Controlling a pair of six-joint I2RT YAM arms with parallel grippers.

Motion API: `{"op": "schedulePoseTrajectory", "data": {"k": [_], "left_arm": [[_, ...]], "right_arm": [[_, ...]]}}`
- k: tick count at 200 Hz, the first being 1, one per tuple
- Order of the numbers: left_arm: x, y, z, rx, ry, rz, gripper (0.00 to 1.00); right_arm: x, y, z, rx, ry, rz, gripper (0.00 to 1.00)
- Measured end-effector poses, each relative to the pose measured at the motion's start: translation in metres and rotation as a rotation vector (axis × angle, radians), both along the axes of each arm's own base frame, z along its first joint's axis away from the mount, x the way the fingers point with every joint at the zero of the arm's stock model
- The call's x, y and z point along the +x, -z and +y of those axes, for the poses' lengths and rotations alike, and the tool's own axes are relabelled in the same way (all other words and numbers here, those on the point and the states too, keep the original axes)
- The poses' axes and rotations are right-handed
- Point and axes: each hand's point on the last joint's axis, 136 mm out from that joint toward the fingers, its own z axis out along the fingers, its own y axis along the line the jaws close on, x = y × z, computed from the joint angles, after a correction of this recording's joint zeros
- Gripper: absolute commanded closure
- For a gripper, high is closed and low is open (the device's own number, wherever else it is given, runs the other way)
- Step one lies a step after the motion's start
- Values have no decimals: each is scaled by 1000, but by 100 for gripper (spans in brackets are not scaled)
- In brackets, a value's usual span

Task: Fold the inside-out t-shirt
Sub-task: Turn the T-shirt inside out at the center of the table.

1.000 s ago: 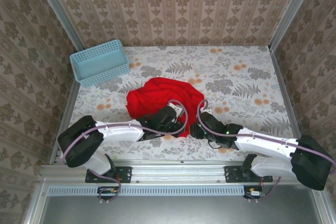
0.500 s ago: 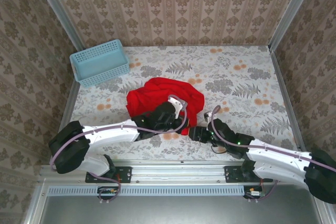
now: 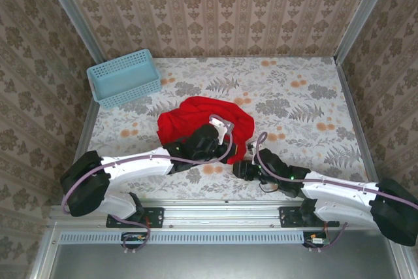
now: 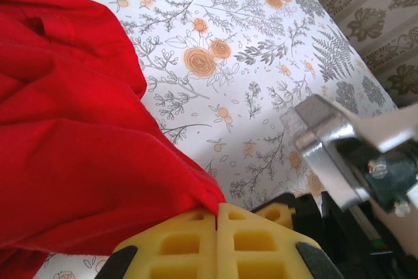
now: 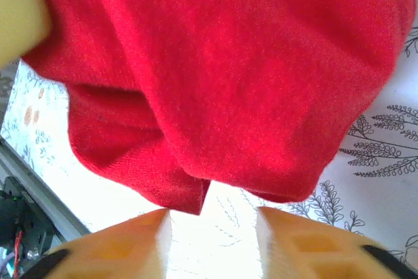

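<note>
Shirt lies bunched in a heap on the desk, at mid-width toward the near edge, well apart from the basket at the far left corner. Left tool is closed, with a fold of red cloth pinched between its pads at the heap's near right edge. Right tool stands just beside it, jaws apart and nothing gripped; a hem corner hangs at the mouth of the gap. Step in hand, as judged: take a second hold so that the heap can be spread flat. Advance the right tool until the hem sits fully between the pads, catch one layer only, then close firmly. Hold the left grip tight. Draw the two tools apart low over the desk.
</note>
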Motion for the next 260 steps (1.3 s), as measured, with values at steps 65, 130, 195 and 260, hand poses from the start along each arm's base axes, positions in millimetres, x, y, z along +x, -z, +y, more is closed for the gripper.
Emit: {"op": "schedulePoseTrajectory", "data": {"k": [65,130,195,260], "left_arm": [[13,-10,9,-39,-55,11,100],[28,-33,22,-117,-124,14,100],[47,-46,41,-162,-192,36,100],[22,-41,12,-143,-78,60,100]], "right_arm": [[8,-11,-9,-36,55,-33,94],[8,-28,-19,-17,84,-75,100],[1,-12,-42,-139,93,-64,84],[6,-50,-43,-104,83,-136,52]]}}
